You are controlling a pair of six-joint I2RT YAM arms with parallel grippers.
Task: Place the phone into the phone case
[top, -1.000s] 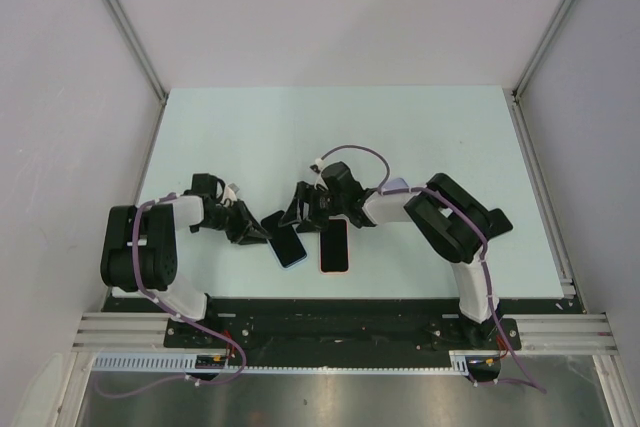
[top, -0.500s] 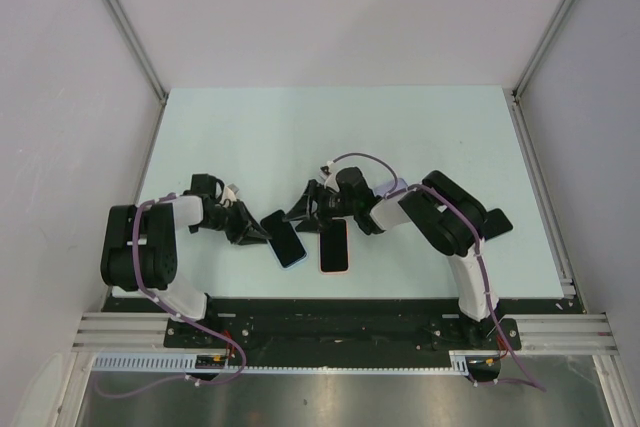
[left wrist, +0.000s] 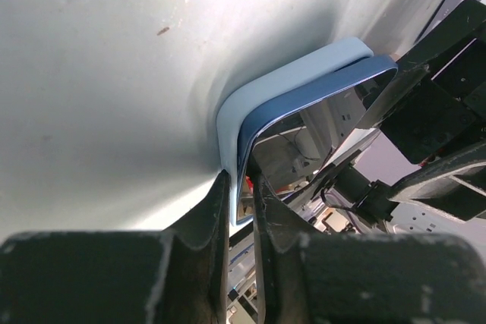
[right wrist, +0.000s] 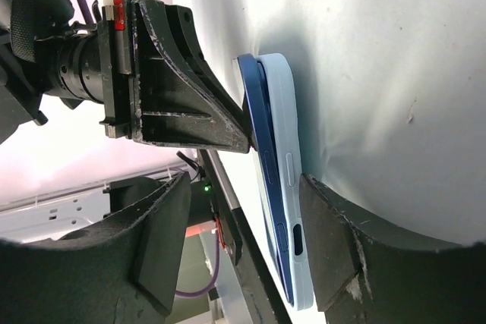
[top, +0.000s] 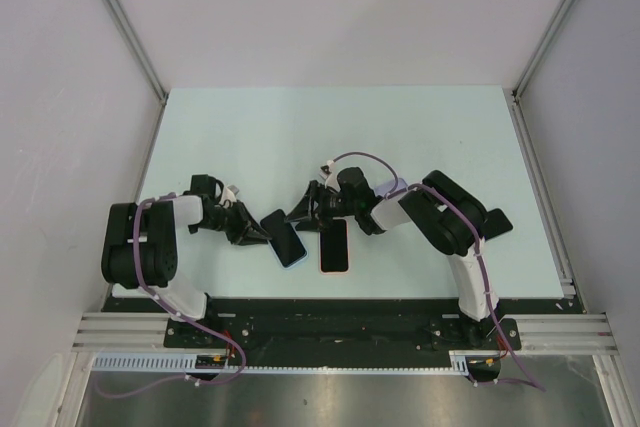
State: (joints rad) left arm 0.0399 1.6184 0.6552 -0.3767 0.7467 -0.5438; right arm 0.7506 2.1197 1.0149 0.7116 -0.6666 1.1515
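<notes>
A dark-blue phone (right wrist: 260, 138) lies partly in a light-blue phone case (right wrist: 288, 180), tilted up off the table with one long edge raised out of the case. My left gripper (left wrist: 241, 191) is shut on their corner, one finger on the case back and one on the mirror-like screen (left wrist: 304, 138). In the top view the phone (top: 287, 244) sits between both grippers. My right gripper (right wrist: 243, 210) is open and straddles the pair: one finger rests against the case back, the other stands apart from the screen. From above, the left gripper (top: 262, 234) and right gripper (top: 298, 215) nearly meet.
A second phone in a pink-rimmed case (top: 334, 245) lies flat just right of the held pair, under the right wrist. The pale table (top: 400, 137) stretches back to grey walls, with a black rail along its near edge.
The right wrist has turned a little by the phone, its jaws narrowing a little. The left gripper and the phone have barely moved.
</notes>
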